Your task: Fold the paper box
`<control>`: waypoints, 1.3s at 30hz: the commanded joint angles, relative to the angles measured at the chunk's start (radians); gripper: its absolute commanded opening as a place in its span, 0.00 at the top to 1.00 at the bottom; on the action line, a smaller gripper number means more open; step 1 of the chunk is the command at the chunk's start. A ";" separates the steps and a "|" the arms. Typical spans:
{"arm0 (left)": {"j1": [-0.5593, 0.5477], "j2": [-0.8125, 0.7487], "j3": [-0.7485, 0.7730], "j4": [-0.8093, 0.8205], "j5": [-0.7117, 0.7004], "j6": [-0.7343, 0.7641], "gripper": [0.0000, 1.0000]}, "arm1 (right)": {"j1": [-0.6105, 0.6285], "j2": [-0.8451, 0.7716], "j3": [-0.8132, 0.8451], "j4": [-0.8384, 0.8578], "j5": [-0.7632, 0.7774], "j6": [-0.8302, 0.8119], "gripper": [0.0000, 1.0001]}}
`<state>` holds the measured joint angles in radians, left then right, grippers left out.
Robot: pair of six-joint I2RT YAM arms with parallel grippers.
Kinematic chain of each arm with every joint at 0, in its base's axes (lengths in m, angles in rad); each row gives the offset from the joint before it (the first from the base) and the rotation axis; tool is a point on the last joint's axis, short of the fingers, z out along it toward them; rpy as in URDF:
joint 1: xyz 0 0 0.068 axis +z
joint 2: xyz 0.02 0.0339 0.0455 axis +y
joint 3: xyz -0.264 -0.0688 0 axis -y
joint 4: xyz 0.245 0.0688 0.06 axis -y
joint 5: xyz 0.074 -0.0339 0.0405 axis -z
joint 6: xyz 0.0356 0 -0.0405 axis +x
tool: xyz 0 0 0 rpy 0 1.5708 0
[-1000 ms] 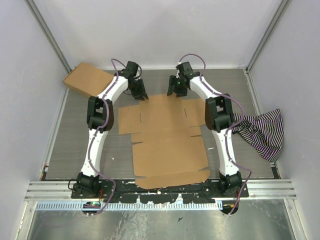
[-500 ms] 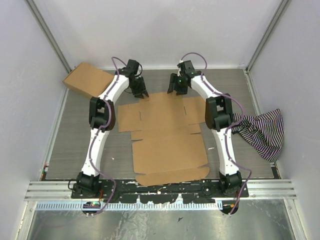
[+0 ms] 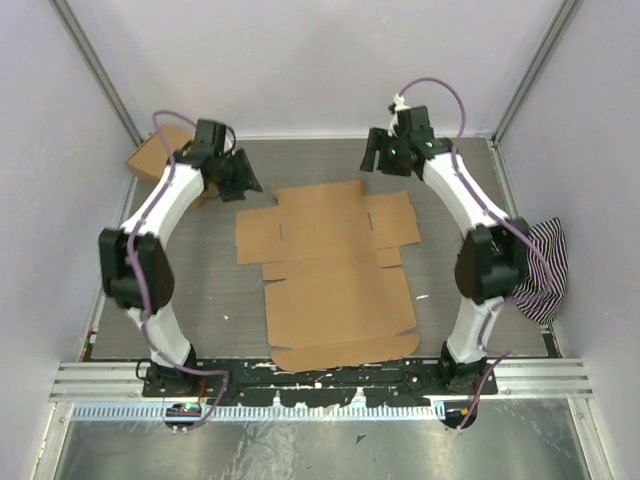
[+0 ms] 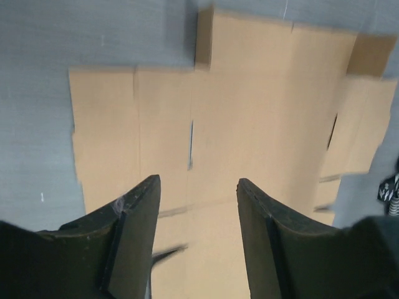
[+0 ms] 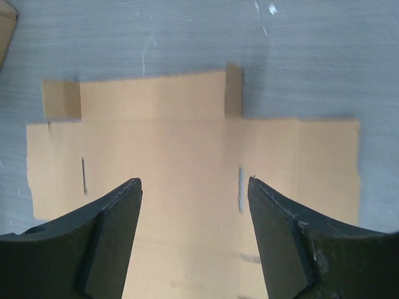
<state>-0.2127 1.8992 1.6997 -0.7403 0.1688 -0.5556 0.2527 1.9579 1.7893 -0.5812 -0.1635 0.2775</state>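
Note:
The paper box (image 3: 330, 270) is a flat brown cardboard blank with flaps and slits, lying unfolded in the middle of the grey table. My left gripper (image 3: 240, 178) hangs open and empty above the table, left of the blank's far left corner. My right gripper (image 3: 378, 155) hangs open and empty beyond the blank's far right part. The left wrist view shows the blank (image 4: 249, 112) below the open left gripper (image 4: 198, 184). The right wrist view shows the blank (image 5: 187, 143) with two slits below the open right gripper (image 5: 194, 182). Neither gripper touches the cardboard.
A compact ready-made brown box (image 3: 160, 150) sits at the back left corner, partly hidden by my left arm. A striped cloth (image 3: 535, 265) lies at the right wall and shows at the edge of the left wrist view (image 4: 389, 187). White walls enclose three sides.
Both grippers have risen from the blank's far edge and swung outward, the left toward the back left, the right toward the back right. The blank lies as before.

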 commanded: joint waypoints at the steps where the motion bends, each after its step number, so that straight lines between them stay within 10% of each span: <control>1: -0.025 -0.217 -0.374 0.161 0.045 -0.051 0.40 | 0.005 -0.209 -0.316 -0.005 0.082 -0.004 0.26; 12: -0.112 -0.424 -0.822 0.305 0.009 -0.131 0.40 | 0.005 -0.483 -0.883 0.187 0.139 0.075 0.26; 39: -0.129 -0.278 -0.811 0.397 0.078 -0.159 0.44 | 0.004 -0.413 -0.861 0.250 0.016 0.056 0.29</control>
<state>-0.3256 1.6360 0.8730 -0.3229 0.2455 -0.7120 0.2535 1.6142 0.8906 -0.3248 -0.0994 0.3355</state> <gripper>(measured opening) 0.565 0.713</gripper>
